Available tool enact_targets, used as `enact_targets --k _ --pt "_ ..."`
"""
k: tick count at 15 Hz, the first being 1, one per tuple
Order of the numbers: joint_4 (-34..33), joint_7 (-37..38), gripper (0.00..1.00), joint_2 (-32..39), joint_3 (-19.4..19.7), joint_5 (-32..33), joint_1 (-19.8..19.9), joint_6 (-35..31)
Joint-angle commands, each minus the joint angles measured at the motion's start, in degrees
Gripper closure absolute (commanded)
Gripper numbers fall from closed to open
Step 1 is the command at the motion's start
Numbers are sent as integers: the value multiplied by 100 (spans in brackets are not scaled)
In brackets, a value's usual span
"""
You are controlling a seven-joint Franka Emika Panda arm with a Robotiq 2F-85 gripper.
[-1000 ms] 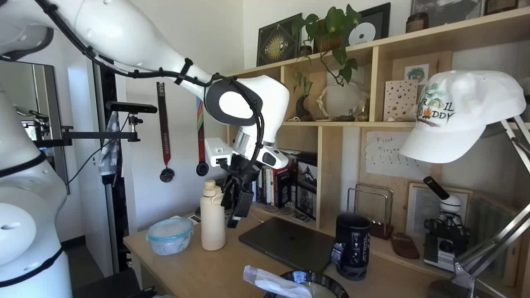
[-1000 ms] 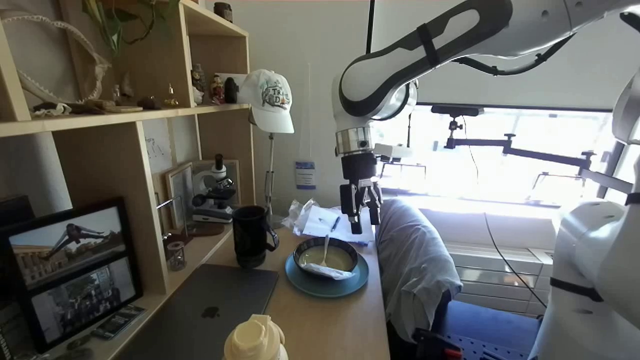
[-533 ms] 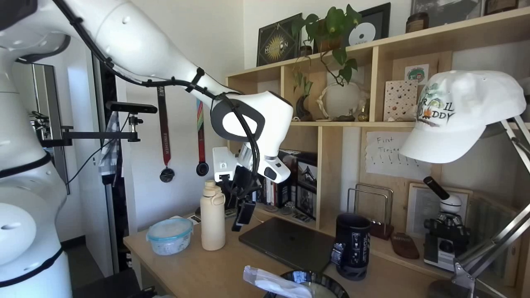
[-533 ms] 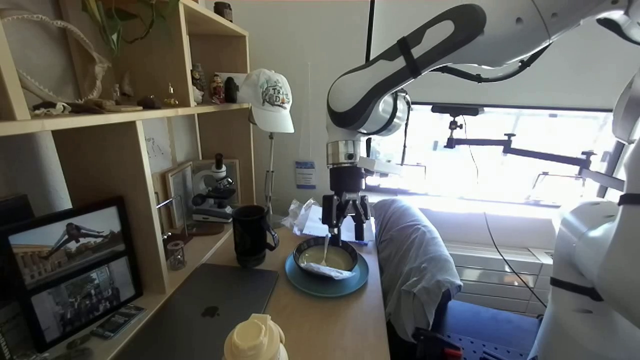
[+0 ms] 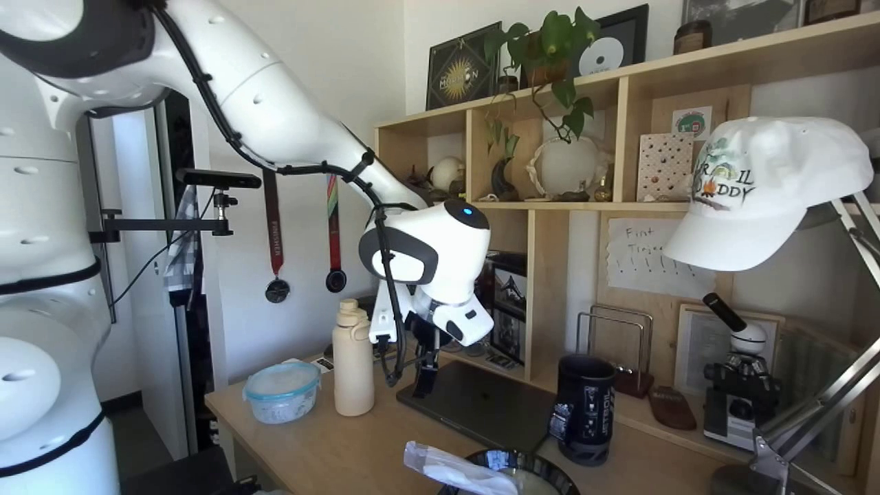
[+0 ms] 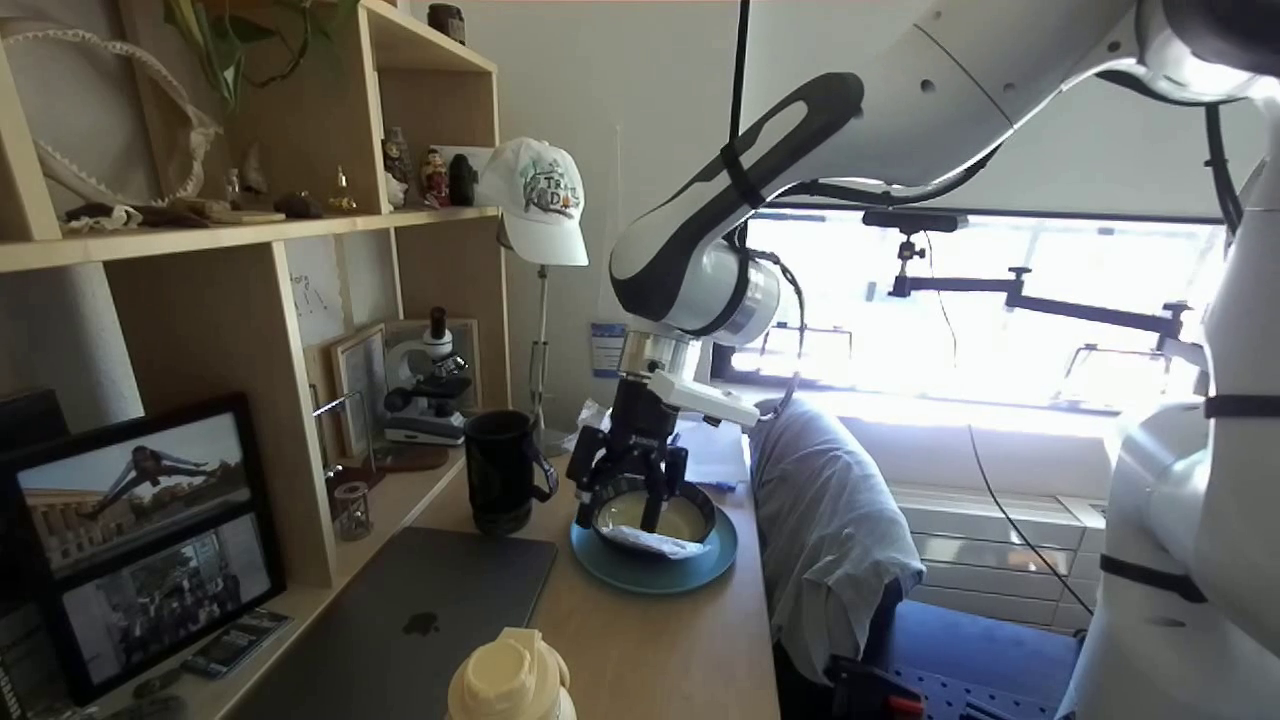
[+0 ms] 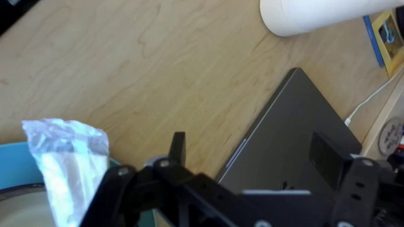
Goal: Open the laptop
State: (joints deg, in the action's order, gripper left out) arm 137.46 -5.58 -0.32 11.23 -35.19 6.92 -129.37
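The laptop (image 5: 485,402) lies shut and flat on the desk, dark grey with a logo on its lid. It also shows in an exterior view (image 6: 420,600) and in the wrist view (image 7: 284,126), where a small notch shows in its front edge. My gripper (image 7: 249,140) is open with nothing between its fingers. In the wrist view one finger is over the bare desk before the front edge and the other over the lid. The gripper hangs tilted above the desk in both exterior views (image 5: 424,385) (image 6: 618,518). Its exact height above the lid is hard to tell.
A cream bottle (image 5: 353,364) and a lidded container (image 5: 283,395) stand beside the laptop. A black mug (image 6: 500,472) stands at its other end. A bowl (image 6: 700,500) on a blue plate (image 6: 645,580) holds a clear packet (image 7: 74,157). Shelves (image 5: 543,289) rise behind.
My gripper has come down and closer to the laptop, and has tilted. In the exterior view with the bowl it moved left, now in front of the bowl. The laptop has not moved.
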Motion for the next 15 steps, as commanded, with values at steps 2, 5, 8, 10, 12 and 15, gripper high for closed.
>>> enact_targets --k 2,5,8,10,12,15 --pt "46 -353 0 544 -356 -1267 -58 -1091" --pt "-21 -561 0 964 -597 -1896 -90 -1555" --pt "-69 -659 0 1348 -782 -2321 -110 -1866" --pt "-96 -653 0 1556 -868 -2470 -125 -2054" --pt "-125 -645 0 1701 -924 -2574 -132 -2193" --pt "-131 -623 0 1861 -955 -2649 -184 -2425"
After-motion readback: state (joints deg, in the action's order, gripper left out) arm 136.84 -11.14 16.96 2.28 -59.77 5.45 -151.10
